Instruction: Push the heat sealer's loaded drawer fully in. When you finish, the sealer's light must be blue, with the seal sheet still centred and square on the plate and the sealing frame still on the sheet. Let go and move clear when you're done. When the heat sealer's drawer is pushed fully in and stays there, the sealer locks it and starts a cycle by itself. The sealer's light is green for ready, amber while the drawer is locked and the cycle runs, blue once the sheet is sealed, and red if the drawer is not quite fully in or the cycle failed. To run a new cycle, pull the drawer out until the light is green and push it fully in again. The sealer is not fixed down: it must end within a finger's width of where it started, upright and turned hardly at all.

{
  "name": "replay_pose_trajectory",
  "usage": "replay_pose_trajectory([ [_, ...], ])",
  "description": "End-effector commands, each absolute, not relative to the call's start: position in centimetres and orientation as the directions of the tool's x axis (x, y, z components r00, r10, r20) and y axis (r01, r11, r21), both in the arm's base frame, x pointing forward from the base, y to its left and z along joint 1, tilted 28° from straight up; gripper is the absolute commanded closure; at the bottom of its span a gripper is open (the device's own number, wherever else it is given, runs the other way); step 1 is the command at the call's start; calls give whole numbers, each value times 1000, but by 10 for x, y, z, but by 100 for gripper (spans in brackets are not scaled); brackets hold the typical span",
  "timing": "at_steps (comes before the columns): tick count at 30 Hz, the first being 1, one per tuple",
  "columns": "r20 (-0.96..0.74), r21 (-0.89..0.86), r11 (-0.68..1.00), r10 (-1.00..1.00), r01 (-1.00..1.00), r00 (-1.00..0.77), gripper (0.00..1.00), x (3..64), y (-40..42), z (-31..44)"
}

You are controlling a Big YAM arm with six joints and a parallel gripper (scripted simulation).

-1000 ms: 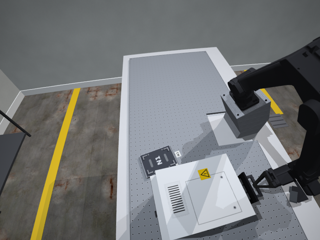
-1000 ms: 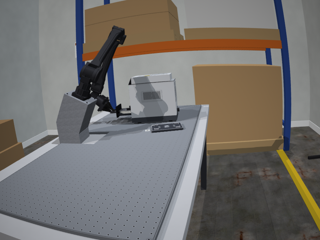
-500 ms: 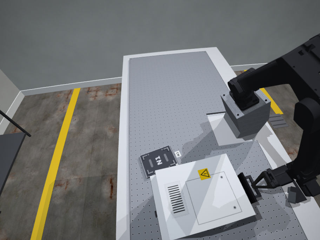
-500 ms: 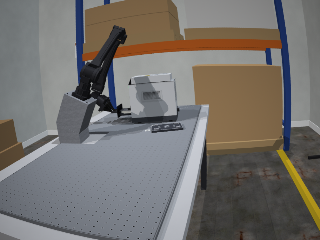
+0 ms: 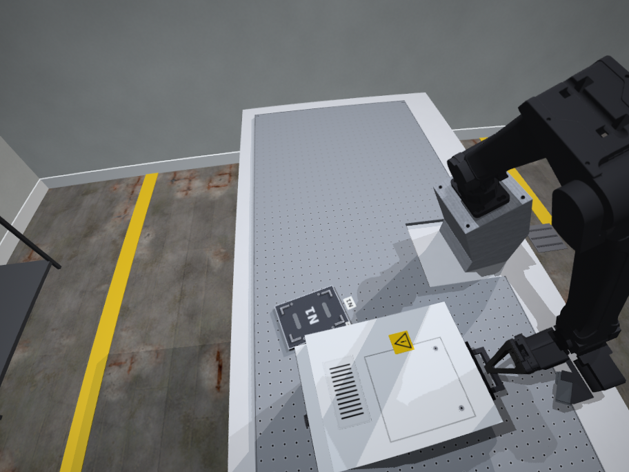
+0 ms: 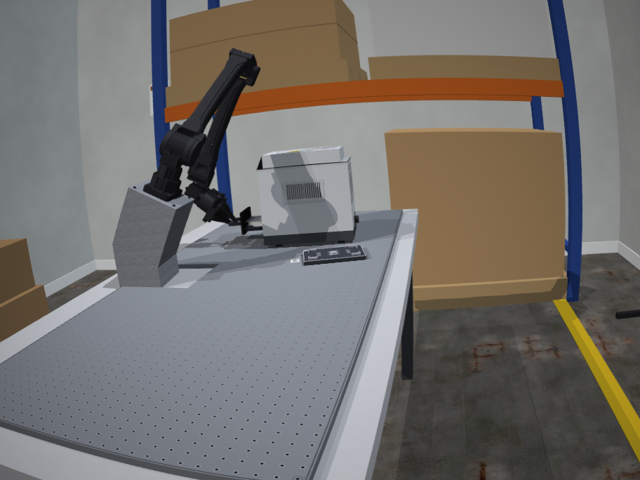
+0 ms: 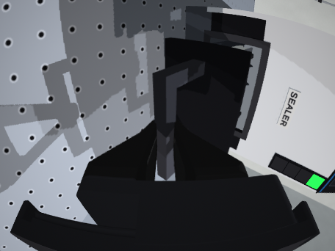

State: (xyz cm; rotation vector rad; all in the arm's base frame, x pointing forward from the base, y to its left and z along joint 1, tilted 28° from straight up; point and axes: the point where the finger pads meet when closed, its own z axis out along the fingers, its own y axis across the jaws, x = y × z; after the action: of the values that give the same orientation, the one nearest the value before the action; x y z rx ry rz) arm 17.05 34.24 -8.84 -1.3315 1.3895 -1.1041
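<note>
1. Top view gives you the white sealer (image 5: 396, 381) sitting near the front of the perforated table (image 5: 325, 203), turned a little against the table's edges, with a yellow warning sticker (image 5: 401, 341) and a black vent grille (image 5: 346, 391) on its lid.
2. At the sealer's right-hand face you see the black drawer handle (image 5: 485, 372) standing just proud of the housing; the drawer itself is mostly hidden under the lid, so you cannot see the sheet or the frame.
3. Your gripper (image 5: 492, 366) reaches in low from the right with its fingers narrowed and clamped on that handle.
4. From the wrist camera, you look along the dark fingers at the handle (image 7: 231, 81), which fills the middle of the picture; the contact point itself is too dark to make out.
5. On the sealer's front face (image 7: 294, 134) you can read the word SEALER, and below it the status light (image 7: 316, 181) shows green.
6. Beside the sealer's far left corner lies a dark plate marked N1 (image 5: 310, 317), flat on the table, with a small white tag (image 5: 349, 303) just next to it.
7. From the outside camera, you see the arm (image 6: 206, 139) folding down from its grey block (image 6: 147, 237) to the handle (image 6: 245, 215), and the sealer (image 6: 307, 198) standing upright.
8. Behind the table stand a blue and orange shelf rack (image 6: 565, 154) and cardboard boxes (image 6: 473, 206).
</note>
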Motion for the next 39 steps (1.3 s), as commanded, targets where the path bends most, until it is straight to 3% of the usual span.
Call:
replay_pose_trajectory([
  [1,-31,-977,35,-999,-209,-24,100,181,344,-77],
  [39,-21,-978,23,-1000,-207,-10,100,215,345,-61],
])
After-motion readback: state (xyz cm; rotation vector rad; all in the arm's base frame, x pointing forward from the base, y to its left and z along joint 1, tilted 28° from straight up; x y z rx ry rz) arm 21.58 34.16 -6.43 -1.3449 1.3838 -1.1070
